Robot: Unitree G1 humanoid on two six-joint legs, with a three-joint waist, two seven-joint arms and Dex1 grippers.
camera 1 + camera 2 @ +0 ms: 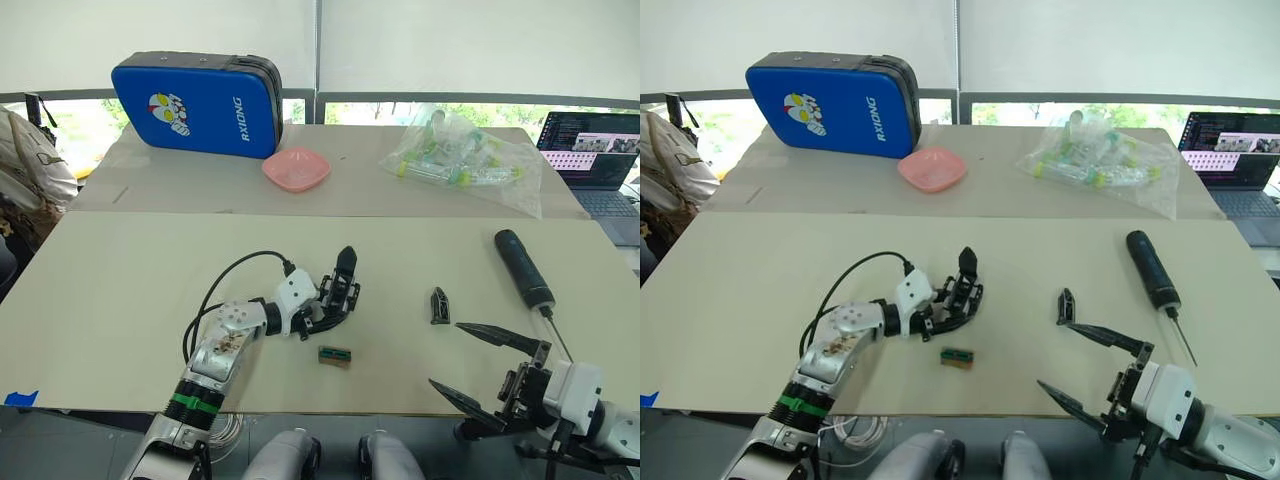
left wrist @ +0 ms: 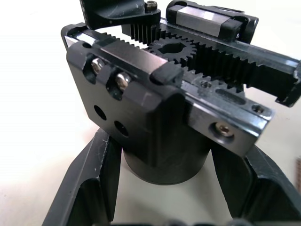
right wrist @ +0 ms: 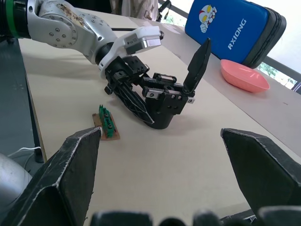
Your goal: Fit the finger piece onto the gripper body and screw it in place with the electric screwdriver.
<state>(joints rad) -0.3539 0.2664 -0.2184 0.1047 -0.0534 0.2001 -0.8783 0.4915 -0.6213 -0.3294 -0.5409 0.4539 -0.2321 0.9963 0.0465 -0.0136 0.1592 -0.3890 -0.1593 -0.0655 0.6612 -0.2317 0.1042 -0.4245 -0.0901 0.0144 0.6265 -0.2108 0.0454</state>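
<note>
A pale tan table (image 1: 120,300) fills the foreground, butted against a second table (image 1: 400,190) that runs back to a window with white blinds. On the far table lie a blue case (image 1: 196,104), a pink dish (image 1: 296,168) and a clear bag of tubes (image 1: 462,157); a laptop (image 1: 595,150) is cut off at the right edge, a bag (image 1: 25,165) at the left.

The left gripper (image 1: 322,312) is clamped on the gripper body (image 1: 340,290), whose 1 finger points up; in the left wrist view its fingers (image 2: 89,183) flank the round base. The right gripper (image 1: 470,365) hangs spread wide at the near edge, holding nothing. The finger piece (image 1: 439,305) lies between them, the screwdriver (image 1: 524,269) to its right, bit toward the robot. A small green board (image 1: 335,355) sits just near of the gripper body. The case logo is too small to read beyond "RXIONG"
</note>
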